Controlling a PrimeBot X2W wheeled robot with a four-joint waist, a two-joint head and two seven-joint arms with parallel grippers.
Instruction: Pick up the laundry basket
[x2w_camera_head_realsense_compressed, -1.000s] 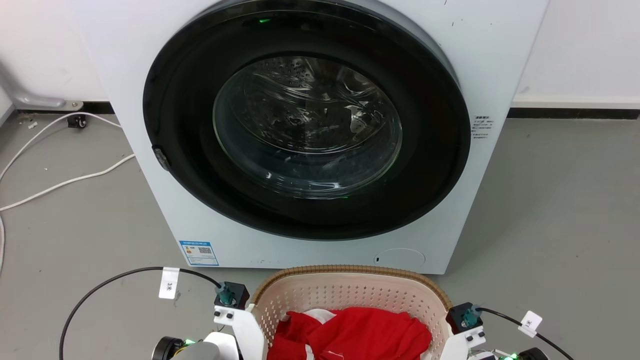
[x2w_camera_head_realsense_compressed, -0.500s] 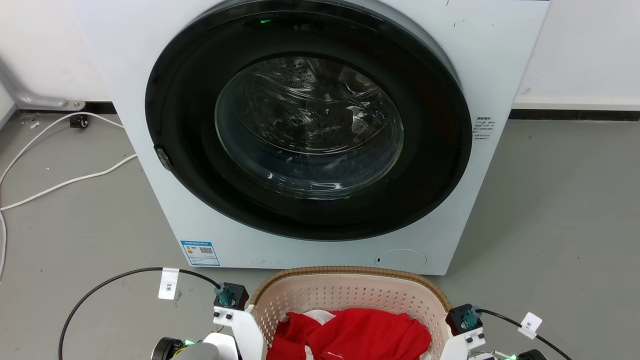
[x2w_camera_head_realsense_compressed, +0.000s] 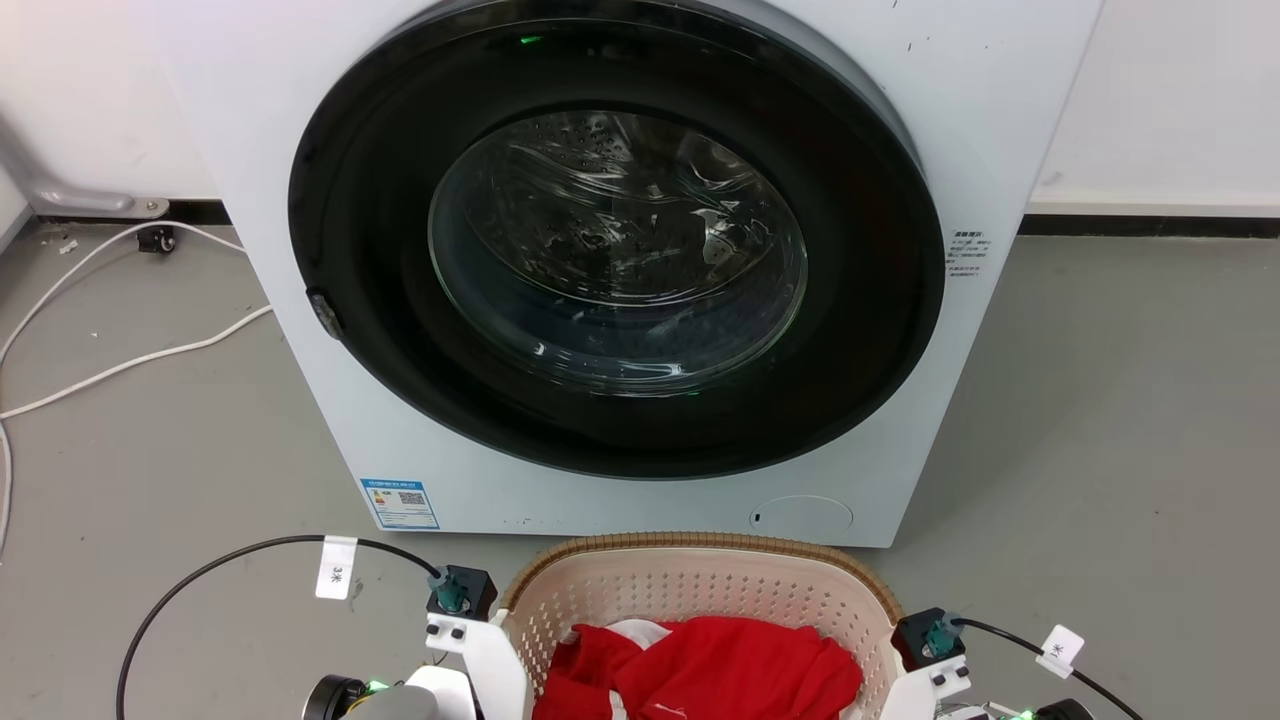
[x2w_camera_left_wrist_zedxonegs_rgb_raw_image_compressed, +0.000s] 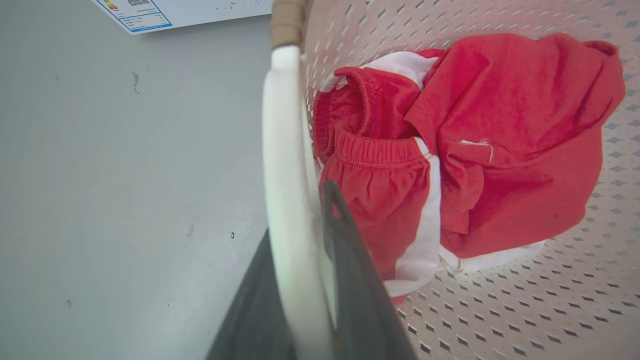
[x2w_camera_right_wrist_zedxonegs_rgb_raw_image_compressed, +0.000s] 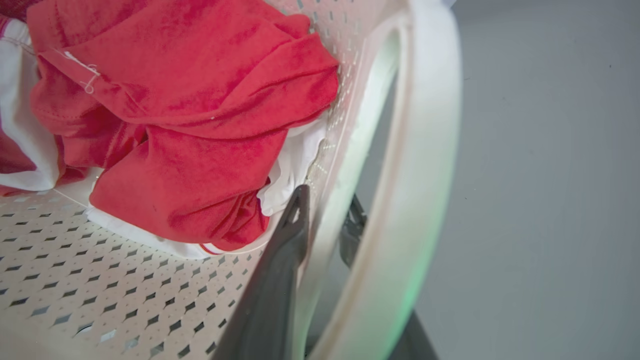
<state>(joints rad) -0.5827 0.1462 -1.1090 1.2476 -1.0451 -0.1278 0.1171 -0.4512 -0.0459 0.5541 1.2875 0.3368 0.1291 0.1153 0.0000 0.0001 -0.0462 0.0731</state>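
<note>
Cream perforated laundry basket: bottom centre of the head view, just in front of the white washing machine, with its brown woven-look rim toward the machine. Cannot tell whether it is lifted or resting on the grey floor.
Contents: red clothes with white trim, bunched on the basket bottom.
Left gripper: at the basket's left side, dark fingers astride the white left loop handle. One finger is inside beside the clothes, the other outside, and they are clamped on the handle.
Right gripper: at the basket's right side. One finger is inside against the wall, the other shows through the opening of the right loop handle, with the basket side pinched between them.
Cables: black cable loops over the floor from the left wrist. White cable lies left of the machine.
Change from a second ago: basket, clothes and both wrists sit at the same spot in the head view. The machine sits a hair further right, which is a camera shift and not a move.
</note>
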